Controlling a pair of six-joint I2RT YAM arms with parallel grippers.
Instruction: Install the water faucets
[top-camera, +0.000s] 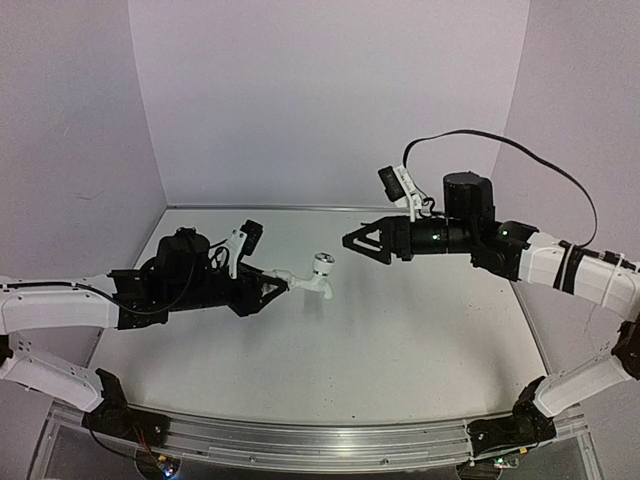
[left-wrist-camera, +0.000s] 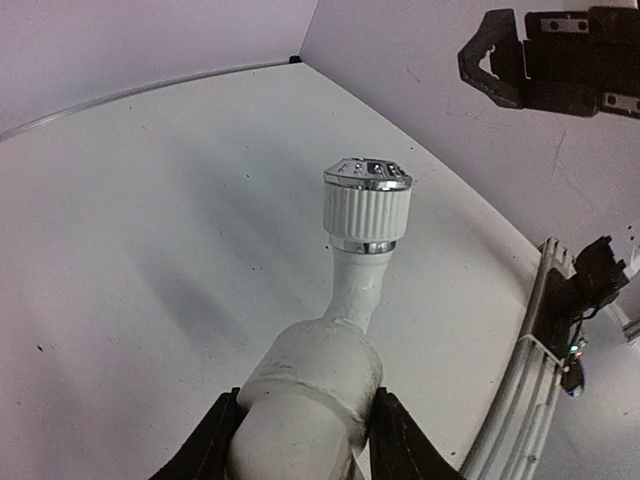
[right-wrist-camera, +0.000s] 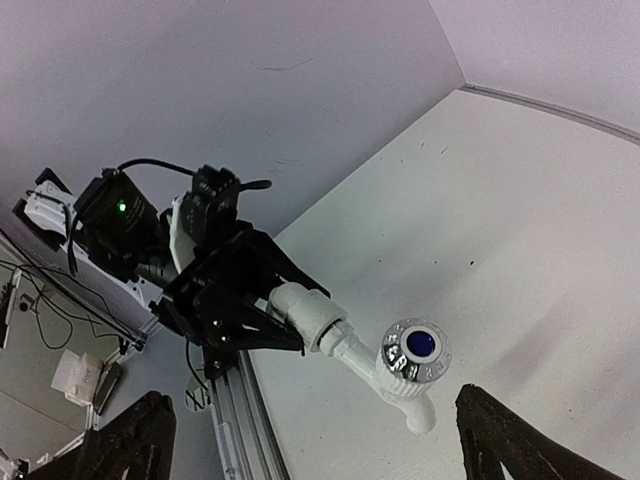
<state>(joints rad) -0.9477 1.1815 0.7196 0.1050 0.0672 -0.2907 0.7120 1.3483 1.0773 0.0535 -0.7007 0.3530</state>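
Observation:
The white tap (top-camera: 322, 268) with its round blue-centred knob (right-wrist-camera: 418, 347) is joined to the white elbow fitting (top-camera: 285, 276), and the pair hangs in the air above the table. My left gripper (top-camera: 272, 289) is shut on the elbow fitting (left-wrist-camera: 315, 385), with the tap's ribbed knob (left-wrist-camera: 367, 200) pointing away from it. The right wrist view shows the left gripper (right-wrist-camera: 262, 312) clamped on the fitting (right-wrist-camera: 308, 312). My right gripper (top-camera: 350, 242) is open and empty, a short gap to the right of the tap and facing it. Its fingers (right-wrist-camera: 130, 440) stand wide apart at the frame's bottom corners.
The white table (top-camera: 400, 330) is closed in by pale walls at the back and both sides. An aluminium rail (top-camera: 320, 440) runs along the near edge and carries both arm bases. A black cable (top-camera: 500, 140) loops above the right arm.

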